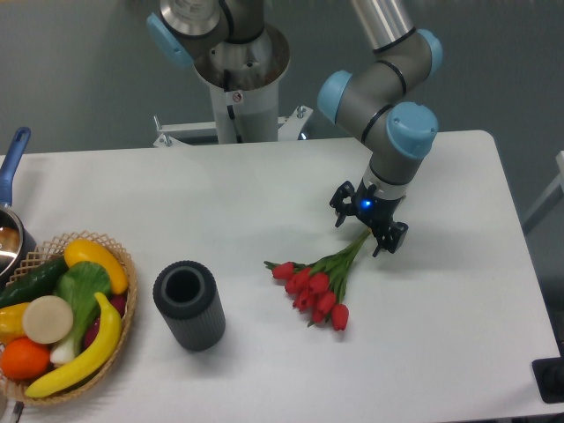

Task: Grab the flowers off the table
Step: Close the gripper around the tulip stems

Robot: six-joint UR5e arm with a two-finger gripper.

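White table (458, 352) carries flowers (315, 284) at centre, lying flat. Dark ribbed cylinder (189, 306) stands nearer the left edge; wicker fruit basket (123, 308) at front-left corner.

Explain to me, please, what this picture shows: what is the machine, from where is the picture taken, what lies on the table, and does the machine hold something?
The grey machine with blue joint caps is a robot arm. One fixed camera looks down on it from the front of the table. At the arm's tip is the end effector, a black part with two fingers for grasping. It hangs open over the stem end of the bunch of red tulips with thin green stems, one finger on each side. The bunch lies on the large white tabletop; nothing is held yet. Also on the tabletop are a dark grey ribbed cylinder with an open top and, at the left edge, a wicker basket holding colourful fruit and vegetables. Beyond the basket a pot with a blue handle is partly visible.
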